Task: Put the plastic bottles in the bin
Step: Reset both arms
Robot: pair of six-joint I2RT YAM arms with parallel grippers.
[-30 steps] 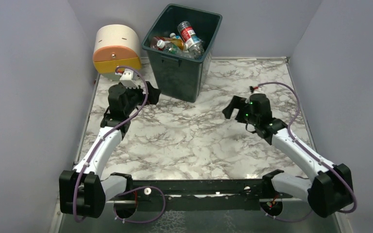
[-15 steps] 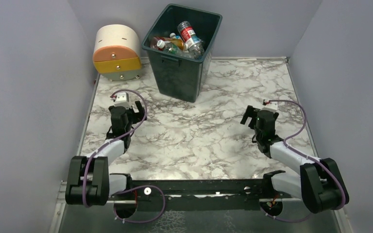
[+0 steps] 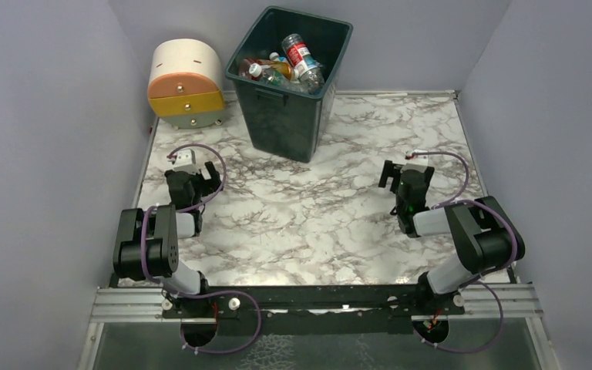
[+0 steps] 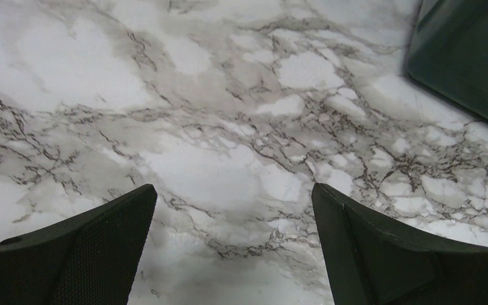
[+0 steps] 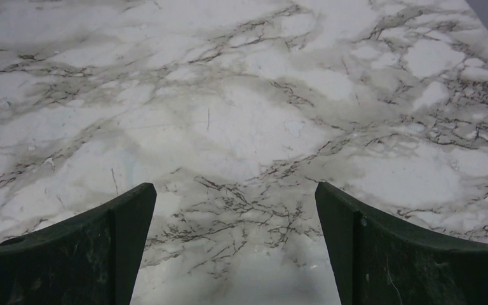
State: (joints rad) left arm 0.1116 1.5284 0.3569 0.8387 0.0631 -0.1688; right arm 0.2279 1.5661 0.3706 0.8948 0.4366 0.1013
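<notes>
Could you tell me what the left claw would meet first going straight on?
Most likely the marble table, as the left claw tilts down at it; the bin stands right of that line.

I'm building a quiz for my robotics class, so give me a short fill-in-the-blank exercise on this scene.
The plastic bottles are all ____ the dark green bin.
The left gripper and the right gripper are both ____.
In the top view, the cream, orange and yellow drawer unit stands to the bin's ____.
Missing words: inside; open; left.
</notes>
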